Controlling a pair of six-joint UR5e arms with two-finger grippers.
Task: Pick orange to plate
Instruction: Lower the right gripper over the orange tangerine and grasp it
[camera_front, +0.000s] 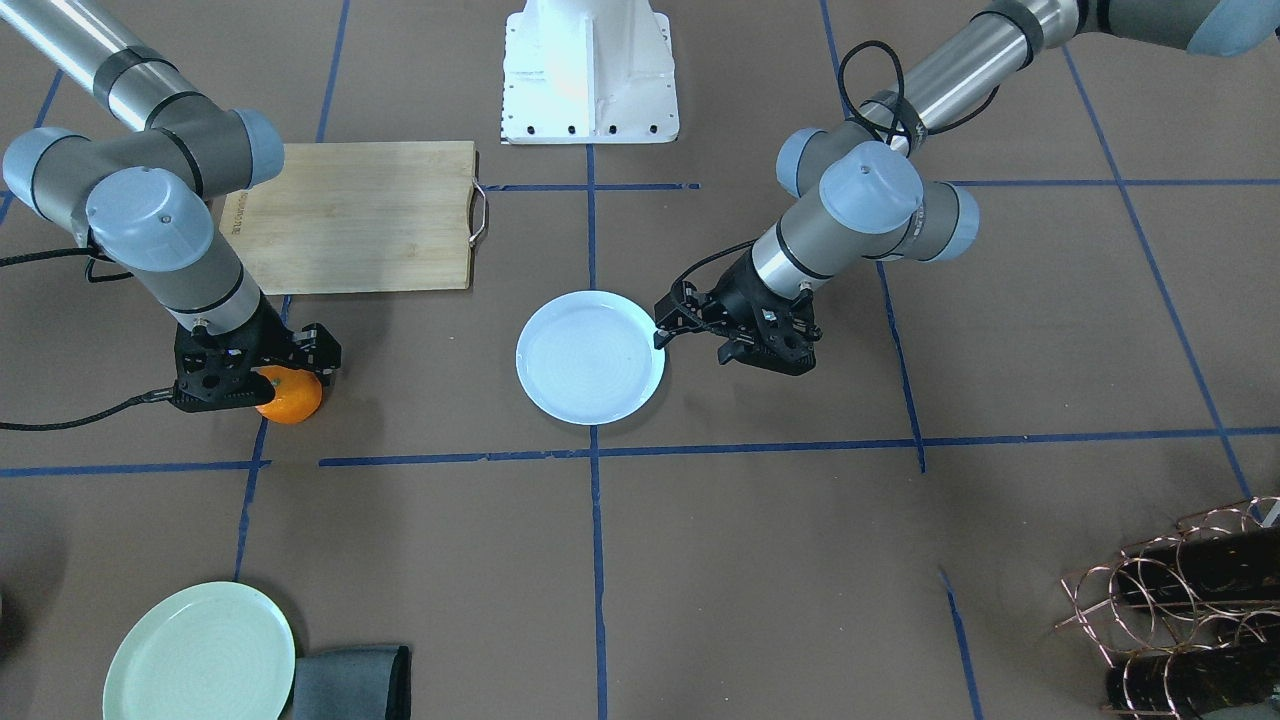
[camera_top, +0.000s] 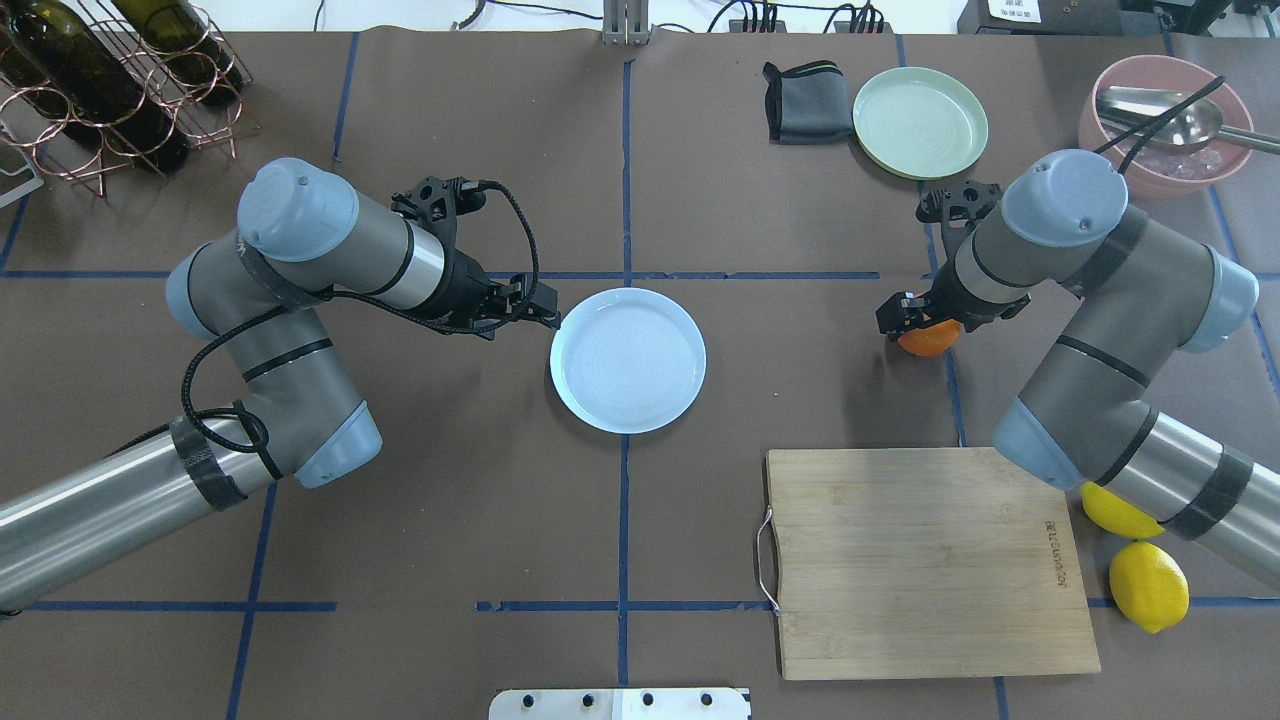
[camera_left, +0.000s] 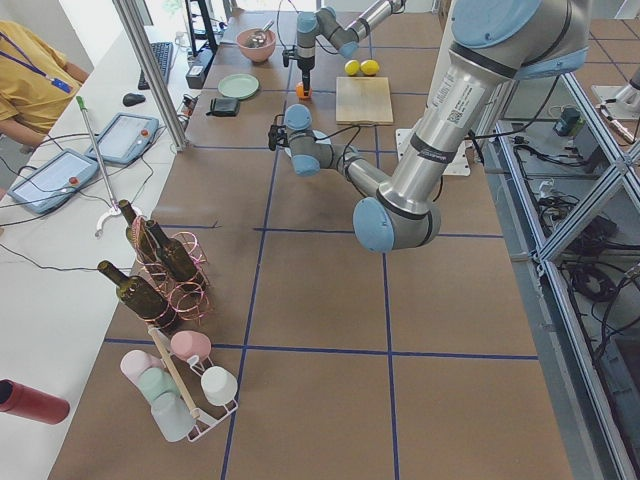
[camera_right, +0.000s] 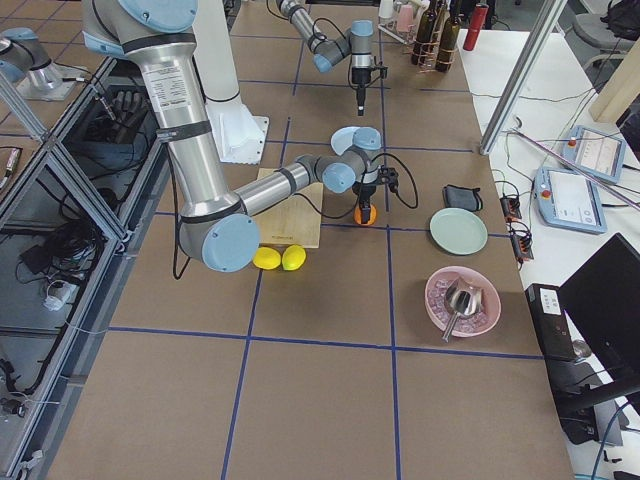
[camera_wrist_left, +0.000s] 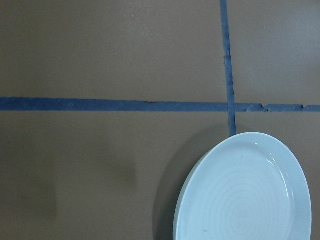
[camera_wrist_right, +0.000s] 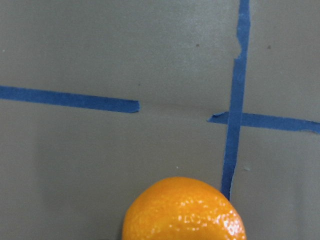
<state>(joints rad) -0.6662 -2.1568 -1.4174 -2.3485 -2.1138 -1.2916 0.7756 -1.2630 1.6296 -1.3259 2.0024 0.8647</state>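
- Black left gripper is hovering with its fingers apart and holding nothing; the plate is lying just ahead of its tips, one tip looking to be at the rim.
- Risk there: this gripper is sitting where the orange will be arriving, so the two arms could be colliding, or a nudge could be sliding the plate.
- Right gripper is reaching down over the orange, which is sitting under it between the fingers; I cannot tell whether they are clamping it yet.
- Risk here: round peel could be slipping out of a shallow or off-centre pinch and rolling off, since the plate is lying well apart from this gripper, off to its left.
- Counting: one orange, one bluish-white plate, one green plate, two lemons, one cutting board, two grippers.
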